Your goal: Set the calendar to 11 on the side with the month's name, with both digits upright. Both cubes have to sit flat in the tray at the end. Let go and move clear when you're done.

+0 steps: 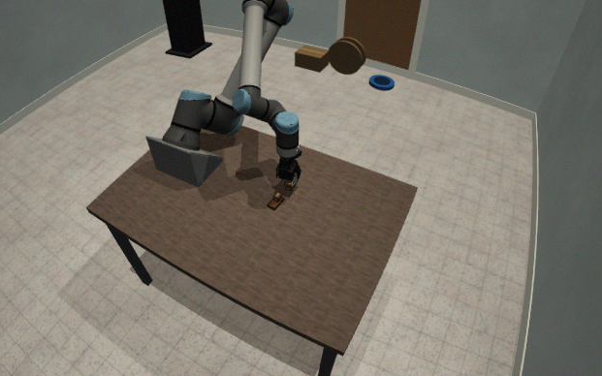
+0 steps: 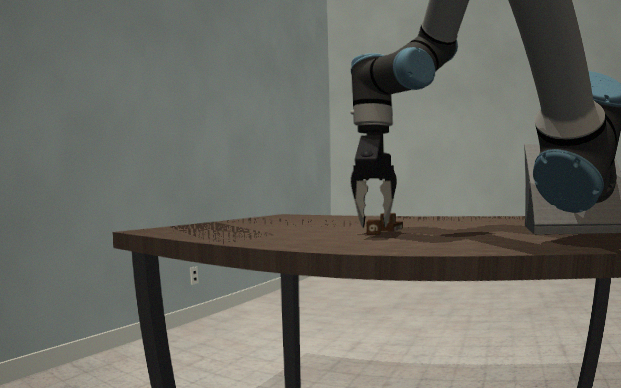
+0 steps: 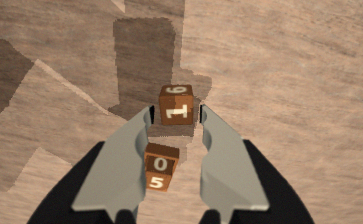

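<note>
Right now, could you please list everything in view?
loose cube: 1, brown, on table, between fingertips
tray cube: 1, brown, on tray
tray: 1, brown, on table
table: 1, brown, mid-room
box: 1, tan, near door
round thing: 1, brown, beside box
ring: 1, blue, on floor
door: 1, brown, far wall
column: 1, black, far corner
outlet: 1, pale, wall
stand: 1, grey, under arm
arm: 1, grey-blue, above table
claw: 1, black-grey, around loose cube, open

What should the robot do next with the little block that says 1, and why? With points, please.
Probably lift the gripper (image 1: 290,184) (image 2: 376,224) (image 3: 177,106) gently straight up: its fingers stand apart, with a gap on each side of the number 1 cube (image 3: 176,109), which sits on the table (image 1: 306,252) (image 2: 441,245) (image 3: 302,100).
</note>
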`<control>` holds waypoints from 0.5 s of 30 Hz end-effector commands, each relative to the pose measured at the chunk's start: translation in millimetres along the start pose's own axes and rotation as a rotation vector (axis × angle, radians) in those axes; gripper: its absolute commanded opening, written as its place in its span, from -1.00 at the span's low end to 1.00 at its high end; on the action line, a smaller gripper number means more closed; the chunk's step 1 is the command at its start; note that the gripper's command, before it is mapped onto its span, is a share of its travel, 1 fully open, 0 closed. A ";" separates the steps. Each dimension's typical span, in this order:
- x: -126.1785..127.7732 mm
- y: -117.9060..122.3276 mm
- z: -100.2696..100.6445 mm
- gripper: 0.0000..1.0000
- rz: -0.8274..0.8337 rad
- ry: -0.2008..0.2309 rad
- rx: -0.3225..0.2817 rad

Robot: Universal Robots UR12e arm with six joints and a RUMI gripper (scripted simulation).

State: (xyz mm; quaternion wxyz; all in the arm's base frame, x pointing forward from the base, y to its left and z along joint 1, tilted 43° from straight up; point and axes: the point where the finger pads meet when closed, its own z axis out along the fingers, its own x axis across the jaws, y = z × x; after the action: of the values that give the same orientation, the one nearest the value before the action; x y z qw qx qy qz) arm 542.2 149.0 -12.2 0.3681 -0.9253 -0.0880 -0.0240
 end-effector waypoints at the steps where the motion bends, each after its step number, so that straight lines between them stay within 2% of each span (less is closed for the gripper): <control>1: 0.5 0.3 -10.9 -0.44 0.000 0.001 -0.001; 12: 0.5 0.2 -67.1 -0.44 0.000 0.001 -0.001; 15: 0.5 0.2 -71.5 -0.44 0.000 0.001 -0.001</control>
State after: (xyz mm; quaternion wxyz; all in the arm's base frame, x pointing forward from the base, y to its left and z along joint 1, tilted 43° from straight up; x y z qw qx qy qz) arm 544.1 110.4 28.6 0.3676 -0.9255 -0.0876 -0.0247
